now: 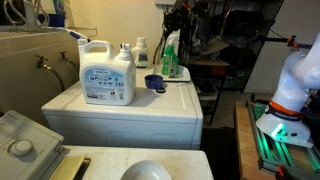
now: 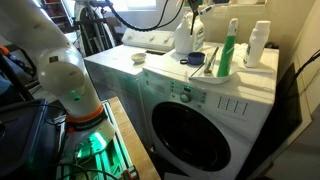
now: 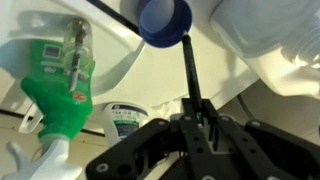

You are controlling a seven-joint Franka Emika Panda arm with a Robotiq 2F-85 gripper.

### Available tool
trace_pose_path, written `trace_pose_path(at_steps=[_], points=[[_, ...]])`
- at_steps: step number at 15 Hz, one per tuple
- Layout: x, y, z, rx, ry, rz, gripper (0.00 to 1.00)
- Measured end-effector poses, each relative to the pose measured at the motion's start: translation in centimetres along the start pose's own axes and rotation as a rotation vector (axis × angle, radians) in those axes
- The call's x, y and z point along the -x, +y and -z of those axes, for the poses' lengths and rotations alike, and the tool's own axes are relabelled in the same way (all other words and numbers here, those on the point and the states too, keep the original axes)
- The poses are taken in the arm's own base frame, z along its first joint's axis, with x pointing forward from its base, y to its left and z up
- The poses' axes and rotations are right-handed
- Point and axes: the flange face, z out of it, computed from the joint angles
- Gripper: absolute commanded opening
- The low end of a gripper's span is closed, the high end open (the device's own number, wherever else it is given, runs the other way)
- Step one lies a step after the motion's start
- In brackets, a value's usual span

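The black gripper fills the bottom of the wrist view, its linkages blurred. A thin dark bar rises from it to the round blue plastic scoop. The jaws pinch that bar. In an exterior view the scoop sits on the smooth white washer top, between 1 boxy white jug and 1 translucent green bottle.

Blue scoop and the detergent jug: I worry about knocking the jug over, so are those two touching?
Apart. In an exterior view, a strip of bare washer top shows between the blue scoop and the detergent jug.
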Motion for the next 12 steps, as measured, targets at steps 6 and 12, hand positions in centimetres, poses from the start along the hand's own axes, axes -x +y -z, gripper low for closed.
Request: trace_pose_path(at_steps=[6, 12], points=[[-0.1, 1.8, -10.9, -0.077, -0.210, -0.106, 0.04], [-3.1, 3.5, -13.0, -0.101, -0.220, -0.183, 0.04]])
